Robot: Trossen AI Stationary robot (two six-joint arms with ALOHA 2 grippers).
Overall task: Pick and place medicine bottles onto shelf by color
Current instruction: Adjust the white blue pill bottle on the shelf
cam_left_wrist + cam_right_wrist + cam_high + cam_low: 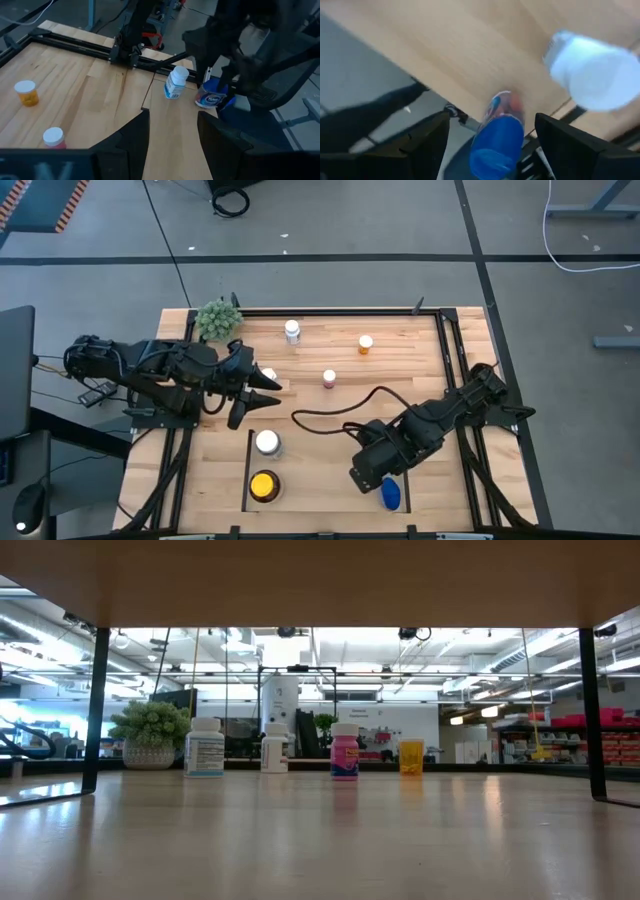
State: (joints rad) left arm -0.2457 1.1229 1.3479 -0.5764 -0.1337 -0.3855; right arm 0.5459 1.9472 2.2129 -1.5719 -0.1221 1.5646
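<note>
My right gripper (490, 150) is open near the table's near edge, with a blue bottle (497, 142) beside it; the bottle also shows in the high view (390, 495). A white bottle (595, 75) stands just beyond it. My left gripper (258, 402) is open and empty at the table's left, beside a white-capped bottle (268, 375). A white bottle (267, 443) and a yellow-capped bottle (264, 485) stand in the shelf bay (248, 470). A white bottle (291, 330), an orange one (365, 345) and a pink one (329, 378) stand on the far planks. My right gripper is not around the blue bottle's capped end (495, 150). A gap shows on both sides in the right wrist view. Neither finger touches the bottle.
A green plant ball (218, 318) sits at the far left corner. A black cable (320, 420) loops across the planks from the right arm. Black rails (445, 380) frame the table. Bare planks lie between the two arms.
</note>
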